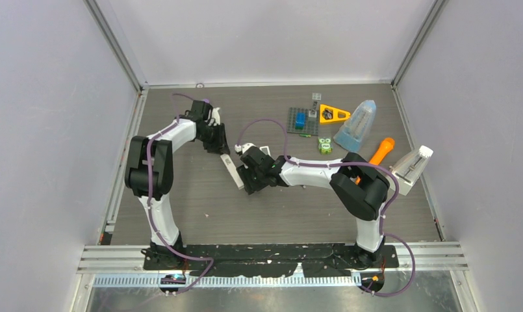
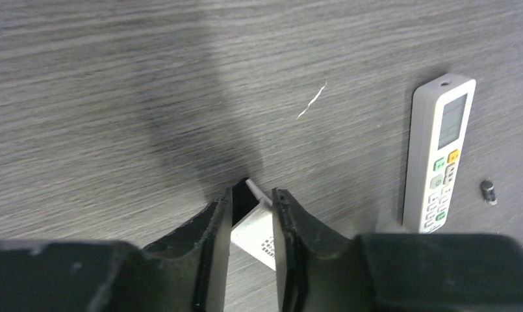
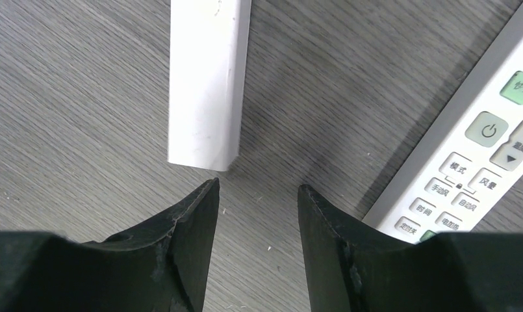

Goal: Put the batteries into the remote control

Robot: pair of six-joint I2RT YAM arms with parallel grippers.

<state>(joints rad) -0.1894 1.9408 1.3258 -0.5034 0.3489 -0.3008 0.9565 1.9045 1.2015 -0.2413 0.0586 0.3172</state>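
Note:
A plain white remote (image 1: 232,171) lies slanted at mid-table. My left gripper (image 1: 221,148) is shut on its far end. In the left wrist view that end (image 2: 255,227) sits pinched between the fingers, and the gripper (image 2: 253,192) is just above the wood. My right gripper (image 3: 257,185) stands open and empty right at the near end of the plain remote (image 3: 206,84). A second white remote with buttons (image 3: 466,169) lies flat to its right, also visible from the left wrist (image 2: 439,156). One small dark battery (image 2: 487,190) lies beside that remote. No other batteries are in view.
At the back right are a grey baseplate with a blue brick (image 1: 302,121), a yellow triangle (image 1: 333,115), a clear bluish cover (image 1: 357,127), a green toy (image 1: 324,145), an orange carrot toy (image 1: 382,151) and a white ridged block (image 1: 411,168). Walls enclose the table.

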